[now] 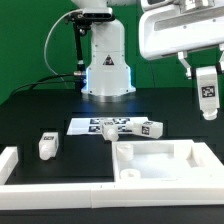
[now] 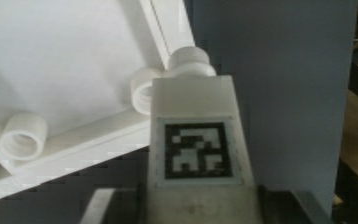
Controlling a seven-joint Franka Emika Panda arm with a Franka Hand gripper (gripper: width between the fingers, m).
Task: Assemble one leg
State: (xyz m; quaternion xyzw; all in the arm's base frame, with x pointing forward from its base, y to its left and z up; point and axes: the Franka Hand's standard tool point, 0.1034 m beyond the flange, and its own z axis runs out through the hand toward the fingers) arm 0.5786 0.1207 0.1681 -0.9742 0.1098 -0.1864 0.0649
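The gripper (image 1: 203, 72) is clamped on the leg (image 1: 207, 92), its two fingers pressing the peg's upper end from both sides. The peg hangs upright in the air with its square tag facing the exterior camera. It is held well above the tabletop (image 1: 160, 165), over that tray's far corner on the exterior view's right, and touches nothing below. The tabletop lies flat on the black table (image 1: 60, 108), open side up, with a raised rim around it. In the wrist view the leg (image 2: 197, 140) runs out from the gripper (image 2: 194, 205), its tag clearly visible, and the tabletop (image 2: 51, 50) lies beneath it. The peg's free end points toward a round stub (image 2: 190, 62) at the tray's corner, and a second stub (image 2: 25, 138) shows along the same rim. Just beyond the tabletop's far edge lies the marker board (image 1: 92, 126), with a second leg (image 1: 150, 127) on its side by the board's end. A third leg (image 1: 47, 145) lies on the table, well apart from the tabletop on the exterior view's left.
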